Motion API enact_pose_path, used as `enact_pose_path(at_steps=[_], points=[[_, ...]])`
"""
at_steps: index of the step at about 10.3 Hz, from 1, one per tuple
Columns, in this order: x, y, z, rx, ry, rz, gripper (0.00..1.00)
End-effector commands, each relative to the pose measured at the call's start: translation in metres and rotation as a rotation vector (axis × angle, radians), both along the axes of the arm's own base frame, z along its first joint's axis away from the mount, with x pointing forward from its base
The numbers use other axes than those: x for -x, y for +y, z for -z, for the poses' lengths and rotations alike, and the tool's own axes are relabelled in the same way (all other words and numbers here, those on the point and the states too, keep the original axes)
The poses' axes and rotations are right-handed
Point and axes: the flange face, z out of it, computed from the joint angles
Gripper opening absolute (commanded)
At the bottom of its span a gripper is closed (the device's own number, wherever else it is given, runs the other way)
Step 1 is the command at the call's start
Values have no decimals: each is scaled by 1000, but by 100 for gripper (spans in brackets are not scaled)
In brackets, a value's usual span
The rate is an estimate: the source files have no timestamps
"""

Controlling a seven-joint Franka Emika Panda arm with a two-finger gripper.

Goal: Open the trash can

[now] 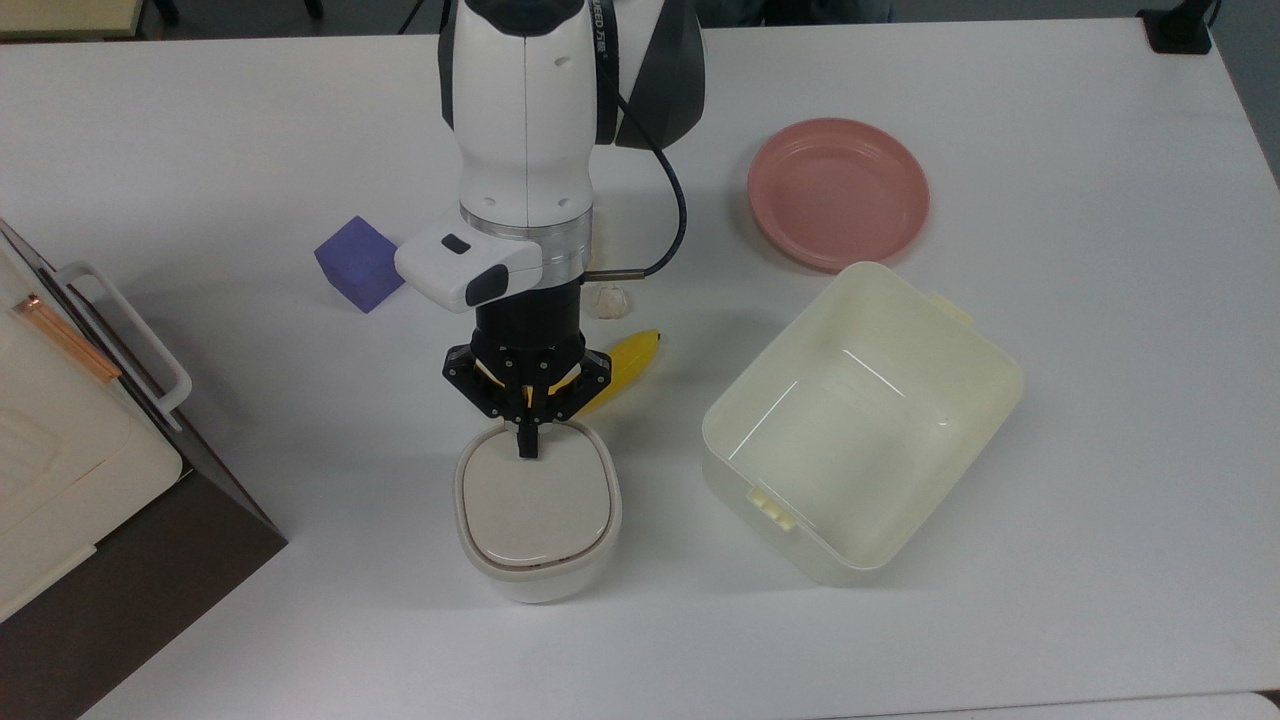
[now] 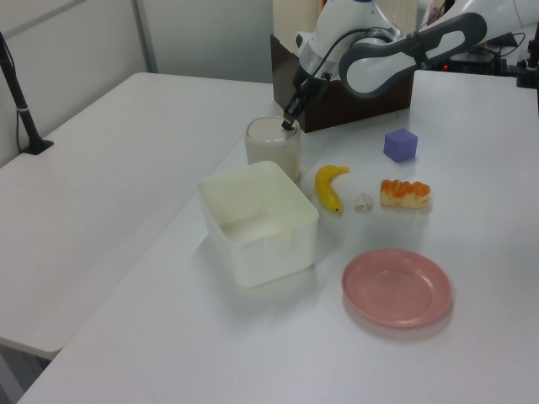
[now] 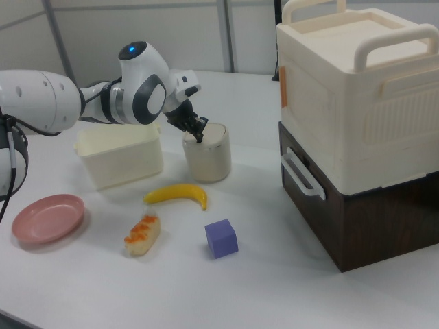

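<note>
One small trash can [image 1: 537,510] is sitting near the table's front edge in the top view, between the brown cabinet [image 1: 130,560] on the top view's left and the cream tub [image 1: 860,420] on the top view's right. It is probably light plastic and likely to slide, so pressing straight down at the lid's [image 1: 535,500] edge seems wisest. Its gripper [image 1: 526,447] is pinched narrow, holding nothing, tips touching the lid's far edge.

text: partial "ued" plus unreadable characters | on: arm [image 1: 600,20]
</note>
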Motion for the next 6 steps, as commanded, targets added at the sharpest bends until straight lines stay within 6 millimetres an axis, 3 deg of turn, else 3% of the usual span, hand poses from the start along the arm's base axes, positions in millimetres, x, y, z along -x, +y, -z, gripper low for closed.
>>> enact_pose_path(at_steps=[1, 3, 6], points=[[0, 2, 14, 19, 12, 2, 0], [-1, 3, 24, 19, 26, 1, 0], [-1, 2, 23, 15, 24, 7, 0]])
